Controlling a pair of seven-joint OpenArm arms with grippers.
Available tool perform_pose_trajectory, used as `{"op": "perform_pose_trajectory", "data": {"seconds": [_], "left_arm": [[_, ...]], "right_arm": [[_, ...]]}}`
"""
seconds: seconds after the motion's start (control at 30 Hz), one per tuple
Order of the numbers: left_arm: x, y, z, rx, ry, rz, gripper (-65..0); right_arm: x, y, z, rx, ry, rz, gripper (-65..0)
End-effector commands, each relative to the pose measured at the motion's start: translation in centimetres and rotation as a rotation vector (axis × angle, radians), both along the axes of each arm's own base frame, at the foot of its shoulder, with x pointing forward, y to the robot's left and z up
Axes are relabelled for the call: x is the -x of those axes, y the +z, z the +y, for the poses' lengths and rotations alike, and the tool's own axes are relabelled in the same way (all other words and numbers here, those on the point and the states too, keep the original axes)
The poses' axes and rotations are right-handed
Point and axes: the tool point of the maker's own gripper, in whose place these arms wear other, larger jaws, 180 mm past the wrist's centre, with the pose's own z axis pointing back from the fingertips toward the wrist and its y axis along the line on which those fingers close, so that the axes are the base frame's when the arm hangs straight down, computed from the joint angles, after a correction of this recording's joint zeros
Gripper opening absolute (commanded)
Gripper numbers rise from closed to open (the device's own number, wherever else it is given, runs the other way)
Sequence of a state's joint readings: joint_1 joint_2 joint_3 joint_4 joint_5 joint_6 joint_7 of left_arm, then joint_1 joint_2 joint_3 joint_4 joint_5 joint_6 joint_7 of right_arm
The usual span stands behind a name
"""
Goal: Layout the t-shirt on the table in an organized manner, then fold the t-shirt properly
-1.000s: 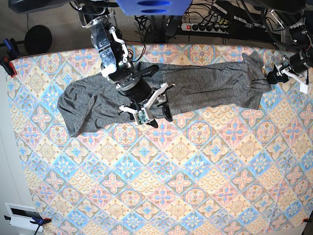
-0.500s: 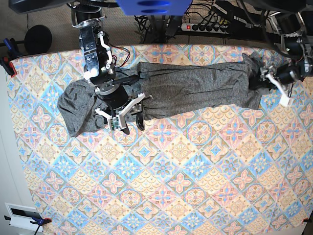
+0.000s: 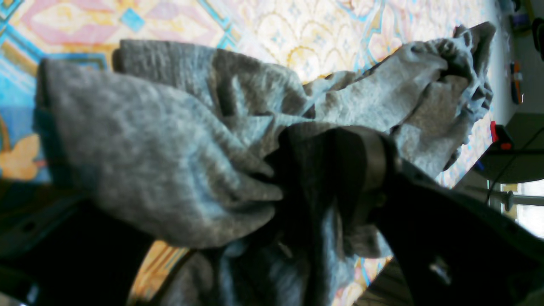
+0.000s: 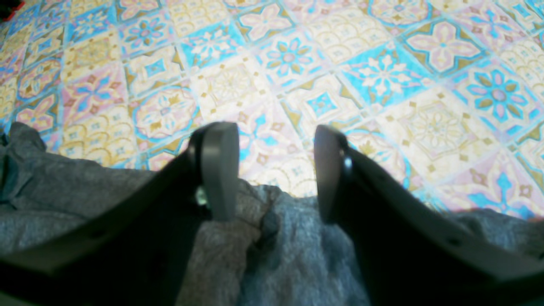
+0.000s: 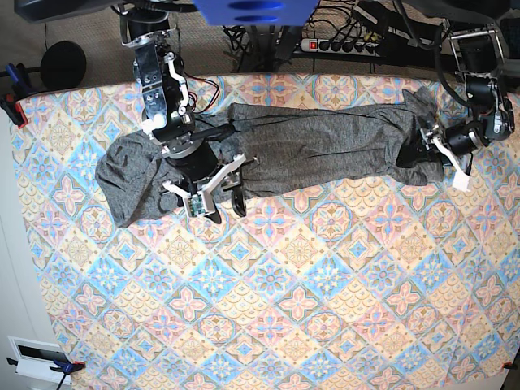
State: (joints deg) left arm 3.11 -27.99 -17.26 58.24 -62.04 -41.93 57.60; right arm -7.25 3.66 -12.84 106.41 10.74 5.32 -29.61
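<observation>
The dark grey t-shirt [image 5: 325, 146] lies stretched in a long wrinkled band across the far part of the table [image 5: 309, 301]. My right gripper [image 5: 218, 207] hovers over the shirt's near edge, left of middle. In the right wrist view that gripper [image 4: 272, 178] is open, with the shirt's hem [image 4: 276, 263] and patterned cloth [image 4: 382, 76] showing between its fingers. My left gripper [image 5: 443, 158] is at the shirt's right end. Its wrist view shows bunched grey fabric [image 3: 148, 140] heaped between the wide-apart jaws of the left gripper [image 3: 238, 191], one dark finger [image 3: 369, 161] half wrapped in cloth.
A power strip [image 5: 341, 45] and cables run behind the table's far edge. A red clamp [image 5: 12, 106] grips the left edge, with a black round object [image 5: 63, 65] beyond it. A white box [image 5: 32, 357] sits off the near-left corner.
The right arm swung left from the shirt's middle to its left part. The left gripper came in from beyond the right end and pushed into the fabric there.
</observation>
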Motion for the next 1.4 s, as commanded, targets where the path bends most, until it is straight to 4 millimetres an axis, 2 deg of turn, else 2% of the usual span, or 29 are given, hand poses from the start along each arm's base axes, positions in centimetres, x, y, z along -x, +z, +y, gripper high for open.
{"op": "perform_pose_trajectory", "data": {"seconds": [0.0, 0.17, 0.4, 0.67, 0.77, 1.07, 1.27, 1.37], "left_arm": [[6.4, -4.3, -1.2, -0.075, -0.142, 0.257, -19.9], [9.3, -5.6, -0.8, -0.107, -0.158, 0.326, -19.8], [12.0, -6.5, -0.8, -0.107, -0.168, 0.383, -19.6], [14.0, -6.9, -0.7, -0.109, -0.172, 0.422, -19.8], [13.9, -6.7, -0.8, -0.112, -0.178, 0.413, -19.8], [11.8, -6.2, -4.6, -0.097, -0.290, 0.350, -19.8], [12.0, -6.3, -4.9, -0.093, -0.296, 0.354, -19.9], [12.8, -6.6, -5.4, -0.092, -0.327, 0.372, -21.1]], "right_arm": [[-0.9, 1.6, -0.6, -0.020, -0.022, -0.056, -37.3], [-1.6, 1.7, -3.0, -0.011, -0.086, -0.062, -37.3], [-1.6, 1.7, -3.1, -0.010, -0.089, -0.061, -37.3], [-1.6, 1.7, -3.1, -0.010, -0.089, -0.061, -37.3], [-1.6, 1.6, -3.1, -0.010, -0.089, -0.059, -37.3], [-1.6, 1.6, -3.0, -0.013, -0.090, -0.059, -37.3], [-1.6, 1.6, -3.0, -0.013, -0.090, -0.059, -37.3], [-1.6, 1.6, -3.0, -0.013, -0.090, -0.059, -37.3]]}}
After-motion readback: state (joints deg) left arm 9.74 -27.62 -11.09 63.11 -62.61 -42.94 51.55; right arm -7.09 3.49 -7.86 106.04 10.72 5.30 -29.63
